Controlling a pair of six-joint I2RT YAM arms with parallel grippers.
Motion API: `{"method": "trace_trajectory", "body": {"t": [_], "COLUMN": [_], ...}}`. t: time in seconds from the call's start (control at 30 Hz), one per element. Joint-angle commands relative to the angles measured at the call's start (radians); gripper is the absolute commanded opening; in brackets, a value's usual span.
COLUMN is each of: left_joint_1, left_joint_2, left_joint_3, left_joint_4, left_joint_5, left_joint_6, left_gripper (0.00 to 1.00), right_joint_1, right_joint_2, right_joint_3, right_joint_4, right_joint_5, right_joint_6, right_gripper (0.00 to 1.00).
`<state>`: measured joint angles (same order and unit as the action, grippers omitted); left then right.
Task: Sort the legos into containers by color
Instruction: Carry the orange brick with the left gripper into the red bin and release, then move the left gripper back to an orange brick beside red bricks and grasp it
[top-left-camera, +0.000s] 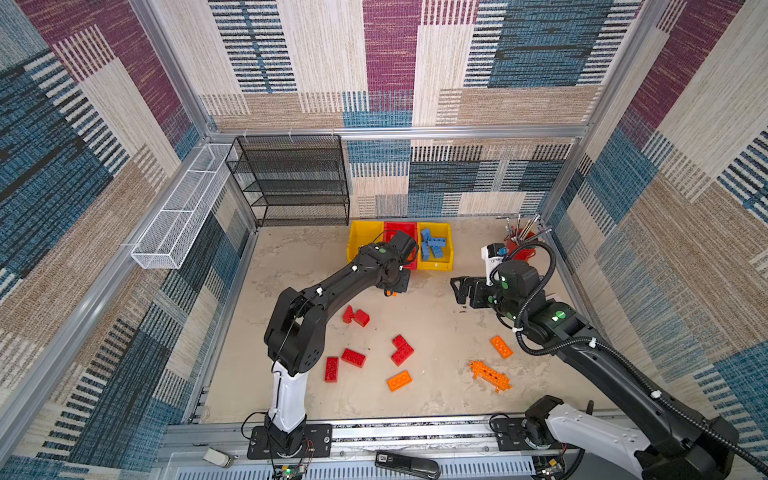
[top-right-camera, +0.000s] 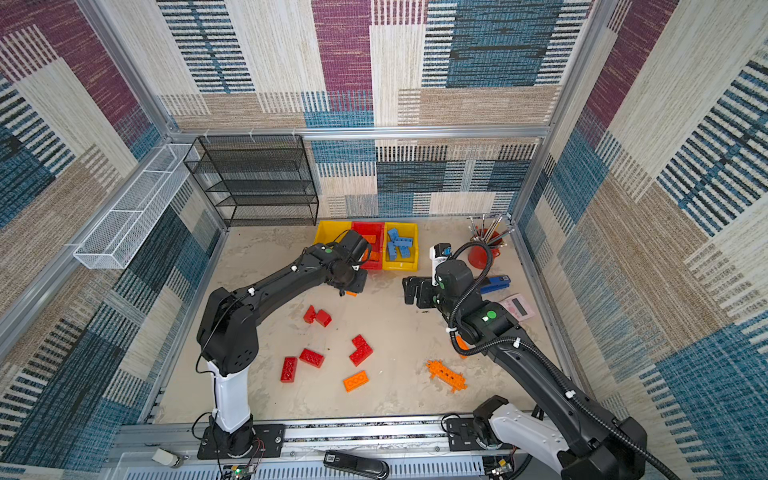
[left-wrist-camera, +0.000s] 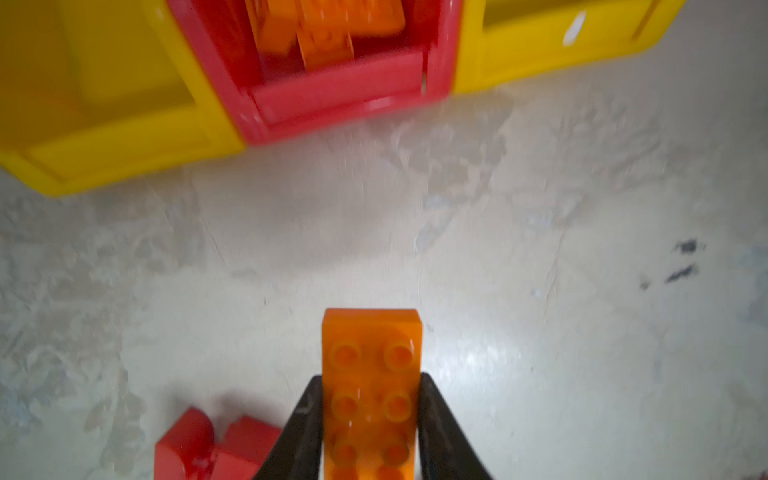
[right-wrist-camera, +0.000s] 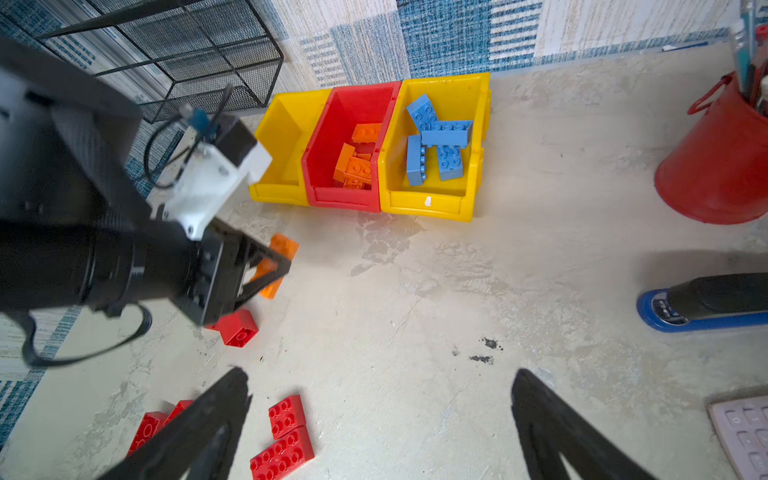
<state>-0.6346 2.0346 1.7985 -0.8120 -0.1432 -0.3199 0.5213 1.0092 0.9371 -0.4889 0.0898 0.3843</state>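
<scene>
Nearby, red legos (left-wrist-camera: 187, 444) lie beside the left hand's (left-wrist-camera: 370, 376) orange lego (left-wrist-camera: 370, 415).

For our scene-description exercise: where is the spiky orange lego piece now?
In a top view the spiky orange piece lies right of centre on the table, toward the near edge, by a small orange brick.

The yellow bins (right-wrist-camera: 407, 205), red bin (right-wrist-camera: 345, 195), orange bricks (right-wrist-camera: 357, 168), blue bricks (right-wrist-camera: 446, 133) and red bricks (top-left-camera: 353, 358) show against a mottled beige tabletop (top-left-camera: 436, 316) and walls (top-left-camera: 390, 45) of striped blue, maroon and tan patchwork, beside a blue-and-black stapler (right-wrist-camera: 715, 303) and a seemingly pink calculator (top-right-camera: 517, 307).
</scene>
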Motion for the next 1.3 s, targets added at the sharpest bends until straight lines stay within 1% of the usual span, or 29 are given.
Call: {"method": "trace_trajectory", "body": {"t": [0.0,0.2,0.3,0.37,0.4,0.5,0.57,0.6,0.63,0.7,0.77,0.87,0.93,1.0,1.03,1.1,1.17,1.2,1.27], "left_joint_1": [0.035,0.093,0.108,0.118,0.122,0.128,0.128,0.129,0.129,0.125,0.120,0.102,0.087,0.067,0.056,0.022,-0.029,-0.065,-0.130], "left_joint_2": [0.106,0.407,0.506,0.529,0.532,0.529,0.523,0.514,0.500,0.441,0.355,0.169,0.012,-0.152,-0.231,-0.375,-0.476,-0.526,-0.600], "left_joint_3": [0.197,0.718,0.866,0.878,0.862,0.817,0.811,0.803,0.788,0.719,0.610,0.359,0.139,-0.107,-0.226,-0.451,-0.606,-0.671,-0.753], "left_joint_4": [-0.078,-0.204,-0.195,-0.159,-0.128,-0.063,-0.050,-0.041,-0.033,-0.001,0.047,0.159,0.259,0.383,0.444,0.552,0.563,0.537,0.467], "left_joint_5": [-0.035,0.006,0.019,0.040,0.048,0.075,0.094,0.111,0.123,0.154,0.183,0.190,0.184,0.172,0.165,0.171,0.158,0.133,0.100], "left_joint_6": [0.069,0.097,0.104,0.093,0.091,0.096,0.093,0.089,0.084,0.076,0.067,0.056,0.038,0.008,-0.017,-0.066,-0.085,-0.085,-0.076], "left_gripper": [0.29,0.30,0.32,0.33,0.37,0.64,0.78,0.81,0.82,0.82,0.83,0.84,0.86,0.92,0.95,0.97,0.97,0.97,0.96], "right_joint_1": [0.000,-0.001,-0.001,-0.001,-0.001,-0.001,-0.001,-0.001,-0.001,-0.001,-0.001,-0.001,-0.001,-0.001,-0.001,-0.001,-0.001,-0.001,-0.001], "right_joint_2": [-0.007,-0.005,0.003,0.008,0.010,0.011,0.008,0.006,0.006,0.009,0.023,0.070,0.094,0.112,0.121,0.143,0.162,0.166,0.162], "right_joint_3": [0.005,-0.004,-0.006,-0.006,-0.003,0.006,0.010,0.014,0.015,0.021,0.020,-0.005,-0.038,-0.075,-0.091,-0.115,-0.127,-0.131,-0.137], "right_joint_4": [0.000,0.016,0.022,0.021,0.017,0.010,0.005,0.001,-0.001,-0.021,-0.055,-0.112,-0.126,-0.124,-0.119,-0.106,-0.096,-0.095,-0.090], "right_joint_5": [0.023,0.028,0.023,0.026,0.029,0.032,0.030,0.031,0.029,0.030,0.053,0.116,0.140,0.153,0.153,0.136,0.106,0.094,0.086], "right_joint_6": [0.002,0.009,0.013,0.013,0.012,0.011,0.016,0.017,0.020,0.035,0.068,0.127,0.159,0.187,0.202,0.214,0.218,0.221,0.226], "right_gripper": [0.99,0.99,0.99,0.99,0.99,0.99,0.99,0.99,0.99,0.99,0.99,0.99,0.99,0.99,0.99,0.99,0.99,0.99,0.99]}}
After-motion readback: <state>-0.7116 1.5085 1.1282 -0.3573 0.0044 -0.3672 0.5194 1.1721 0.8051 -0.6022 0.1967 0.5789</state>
